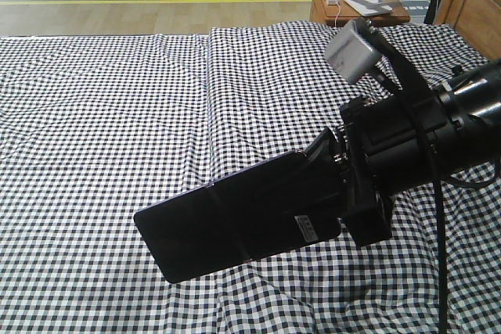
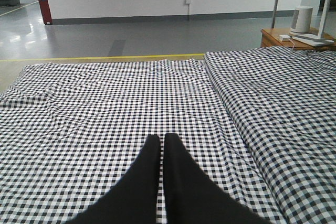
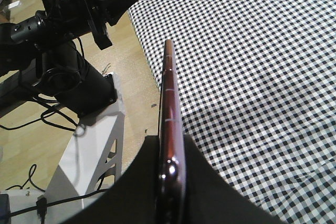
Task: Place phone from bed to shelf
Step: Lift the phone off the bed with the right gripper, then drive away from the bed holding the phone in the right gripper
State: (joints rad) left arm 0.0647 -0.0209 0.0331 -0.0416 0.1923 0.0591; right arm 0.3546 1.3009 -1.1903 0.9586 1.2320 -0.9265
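The front view looks down across the bed [image 1: 102, 115] to the far nightstand [image 1: 322, 12]; the left wrist view, low, shares both; the right wrist view faces sideways, close.

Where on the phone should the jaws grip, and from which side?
One short end, coming in along its length, with the jaws on the two flat faces. The phone is a thin slab, and the right gripper holds it just so.

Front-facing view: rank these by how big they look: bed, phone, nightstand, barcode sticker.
1. bed, filling most of the frame
2. phone, though nearness to the camera enlarges it
3. nightstand, far back
4. barcode sticker on the phone
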